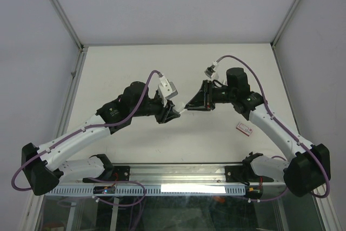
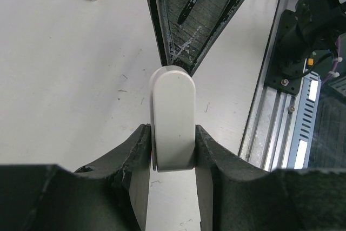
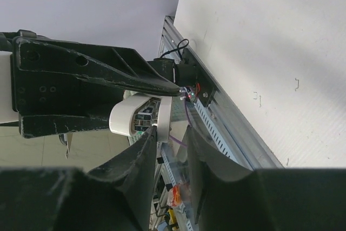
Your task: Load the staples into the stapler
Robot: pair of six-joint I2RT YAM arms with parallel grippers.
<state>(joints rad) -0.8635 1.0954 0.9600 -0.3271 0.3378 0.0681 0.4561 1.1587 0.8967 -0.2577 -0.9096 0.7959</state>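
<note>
"Where is the stapler (image 2: 173, 120)?"

"Held above the table (image 1: 216, 68), over its middle, between my two grippers. It shows a pale grey body with a rounded end. My left gripper (image 2: 173, 131) is clamped on it, one finger pressed to each long side, and the rounded end sticks out past the fingertips."

"And the other arm?"

"My right gripper (image 3: 170, 133) meets that rounded end, tip to tip with the left. Its fingers stand narrowly apart, with a thin white strip of the stapler between them, lying against one finger. Whether they pinch it, I cannot tell."

"Anything else on the table?"

"A small red-and-white box (image 1: 245, 128) lies flat on it, just beside my right arm and well apart from the stapler."
</note>
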